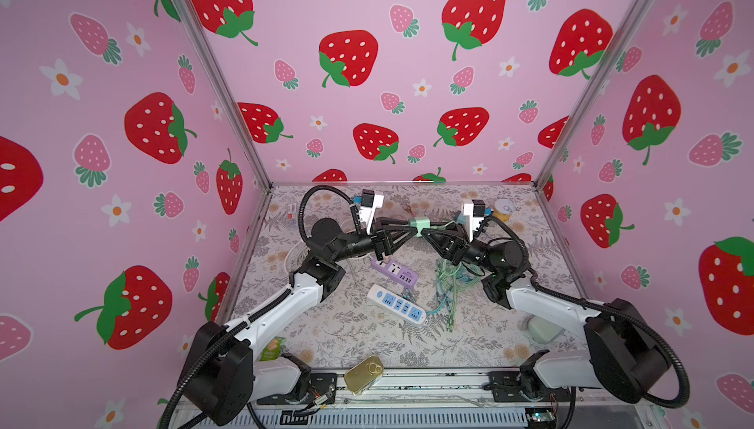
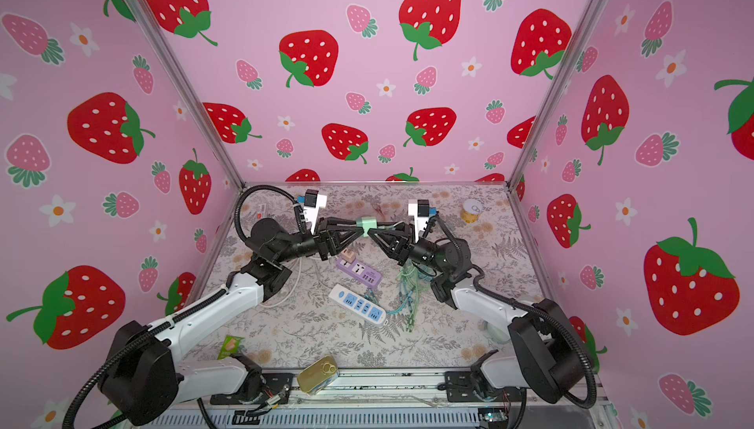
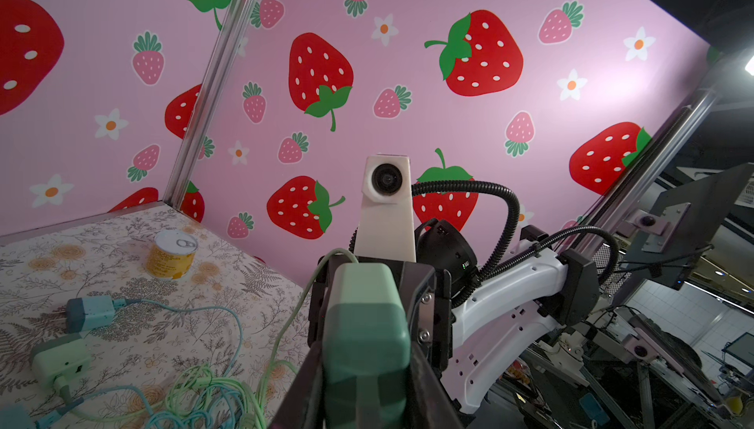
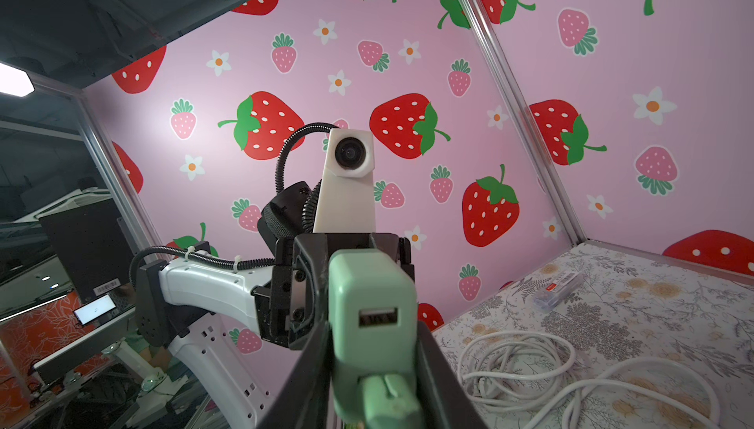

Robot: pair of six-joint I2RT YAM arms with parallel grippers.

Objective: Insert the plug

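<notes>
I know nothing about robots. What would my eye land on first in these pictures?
The left hand and right hand meet in mid-air over the floral table, both pinching one mint-green charger. Around them, pink walls carry giant red strawberries. On the table, nearer the camera, lie a purple power strip and a white power strip.

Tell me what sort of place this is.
Probably a robot test booth in a lab: printed walls box in a cloth-covered table, left gripper and right gripper hold one charger, workshop clutter shows outside.
</notes>
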